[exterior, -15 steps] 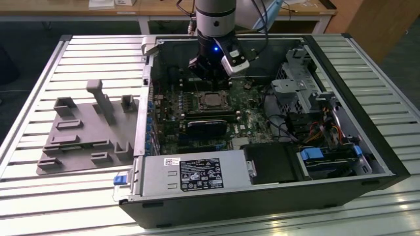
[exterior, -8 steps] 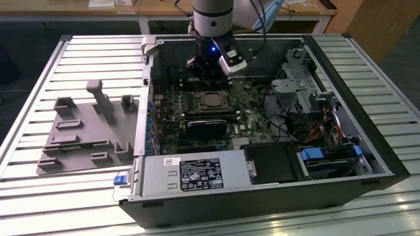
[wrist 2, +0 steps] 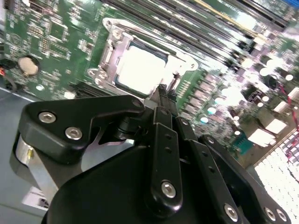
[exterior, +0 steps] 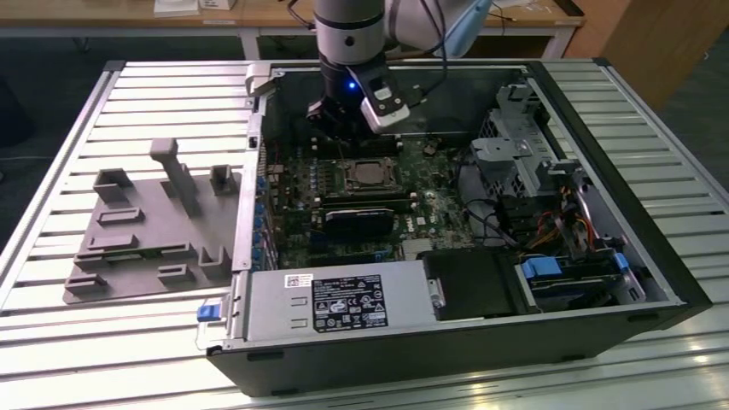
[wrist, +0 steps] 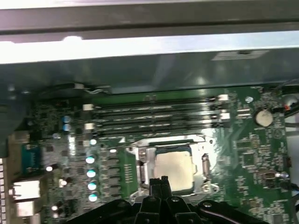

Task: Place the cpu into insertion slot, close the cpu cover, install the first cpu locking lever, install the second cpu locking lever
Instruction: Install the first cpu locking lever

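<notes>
An open computer case (exterior: pixel 667 278) is seen lying on a slatted table (exterior: pixel 68 128). A grey moulded fixture (exterior: pixel 148 243) is set beside it on the exterior view's left, and a grey power supply box (exterior: pixel 330 303) is mounted at the case's near edge. The arm is lowered into the far part of the case, and the gripper (exterior: pixel 337 137) is held just above the green circuit board (exterior: pixel 299 190).

The cpu (exterior: pixel 367 174) is seated in the insertion slot (exterior: pixel 343 177), with its pale metal top facing up. In both wrist views the cpu cover (wrist 2: pixel 111 46) is laid flat around the chip (wrist 2: pixel 139 70), and the top is left showing through the window. Whether the locking levers are latched cannot be told.

The gripper's fingers (wrist: pixel 154 184) are pressed together and nothing is pinched between them. In the second wrist view the gripper (wrist 2: pixel 162 93) is poised at one edge of the cover, very near it, though contact cannot be confirmed. In the first wrist view the long black memory slots (wrist: pixel 154 116) are seen on the side of the socket away from the gripper (wrist: pixel 159 182).
</notes>
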Tool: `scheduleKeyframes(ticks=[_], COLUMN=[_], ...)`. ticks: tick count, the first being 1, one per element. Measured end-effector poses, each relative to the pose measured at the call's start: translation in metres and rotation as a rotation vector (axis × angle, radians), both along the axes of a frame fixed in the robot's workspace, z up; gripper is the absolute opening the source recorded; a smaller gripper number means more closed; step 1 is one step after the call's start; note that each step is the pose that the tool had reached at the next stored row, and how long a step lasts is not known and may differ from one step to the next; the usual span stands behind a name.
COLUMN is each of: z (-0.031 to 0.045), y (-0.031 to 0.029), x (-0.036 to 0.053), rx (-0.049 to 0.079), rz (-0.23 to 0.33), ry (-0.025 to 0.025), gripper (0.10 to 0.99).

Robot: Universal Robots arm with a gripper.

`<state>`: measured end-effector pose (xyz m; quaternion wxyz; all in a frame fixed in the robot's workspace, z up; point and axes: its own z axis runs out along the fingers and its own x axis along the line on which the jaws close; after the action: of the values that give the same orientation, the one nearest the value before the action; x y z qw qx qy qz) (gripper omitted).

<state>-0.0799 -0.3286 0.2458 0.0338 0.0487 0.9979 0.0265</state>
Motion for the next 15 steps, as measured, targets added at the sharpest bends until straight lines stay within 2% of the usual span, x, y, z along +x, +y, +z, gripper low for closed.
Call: scheduleKeyframes(ticks=[11, 13, 15], z=[-0.0001, -0.0002, -0.0002], y=[0.0000, 0.0000, -0.0001], x=[-0.0278, -0.0302, -0.0317], rx=[0.001, 0.014, 0.038], rz=[0.000, 0.000, 0.000], ry=[-0.0008, -0.0009, -0.0009], gripper=[0.102, 0.102, 0.102])
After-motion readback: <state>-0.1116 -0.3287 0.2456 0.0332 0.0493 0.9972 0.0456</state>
